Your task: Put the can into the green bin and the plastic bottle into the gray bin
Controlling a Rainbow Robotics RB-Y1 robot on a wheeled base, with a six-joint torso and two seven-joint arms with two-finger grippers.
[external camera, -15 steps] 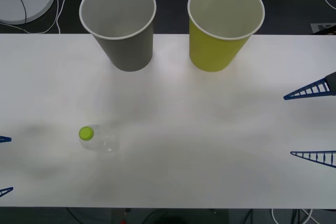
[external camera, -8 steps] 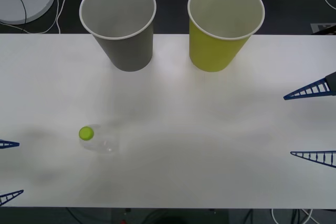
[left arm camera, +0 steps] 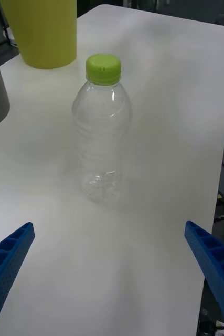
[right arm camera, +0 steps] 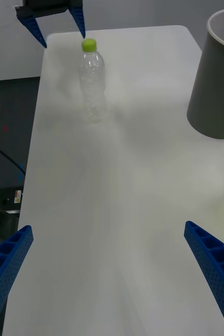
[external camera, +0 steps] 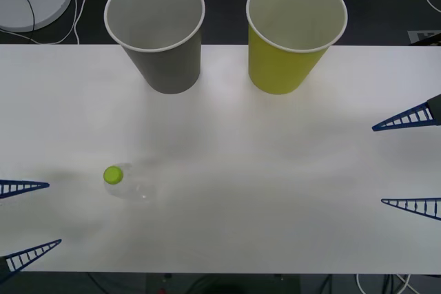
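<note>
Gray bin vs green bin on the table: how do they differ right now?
Color: the gray bin has a gray outside, the green bin a yellow-green one.
Side: the gray bin stands toward the robot's left, the green bin toward its right.
Bottle: the plastic bottle stands nearer the gray bin than the green bin.
Shared: same tapered cup shape, white rims, both upright at the far edge, nothing visible inside either.

You see a clear bottle (left arm camera: 101, 152) with a lime cap (left arm camera: 103, 68). Bins: 1 gray (external camera: 157, 32), 1 yellow-green (external camera: 293, 32), both white-rimmed. Blue ribbed fingers (left arm camera: 7, 262).
</note>
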